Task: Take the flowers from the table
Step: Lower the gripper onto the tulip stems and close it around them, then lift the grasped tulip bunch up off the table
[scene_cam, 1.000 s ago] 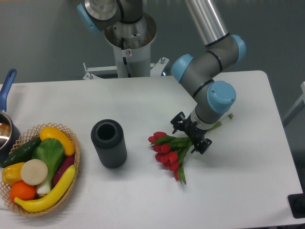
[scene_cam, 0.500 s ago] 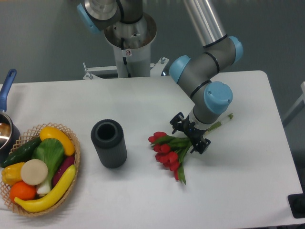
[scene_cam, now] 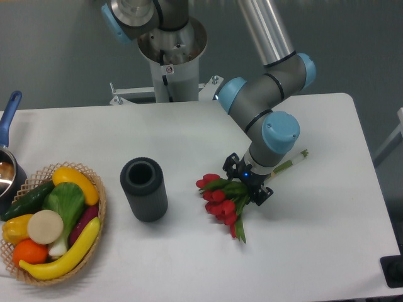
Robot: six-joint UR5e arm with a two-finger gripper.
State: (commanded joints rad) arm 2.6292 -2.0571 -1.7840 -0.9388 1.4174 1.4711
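I've got the gripper [scene_cam: 247, 184] sitting right down over the flowers [scene_cam: 223, 200], and what matters here is the line of the bunch: it lies flat on the white counter [scene_cam: 189, 138] with its long axis running on a diagonal, red buds low toward the black cylinder [scene_cam: 144, 189], green stems climbing away under the wrist to the cut ends poking out on the far side. My fingers [scene_cam: 258, 196] straddle the stem bundle just above the buds, set across that axis rather than along it, which is how I want them. How far apart they stand I can't tell from this view; the wrist hides the gap, so I can't say whether they have hold of the stems yet. Compared with a second ago, the elbow and wrist have swung in toward the cylinder side and the gripper has shifted a touch nearer the buds. The bunch itself hasn't budged.
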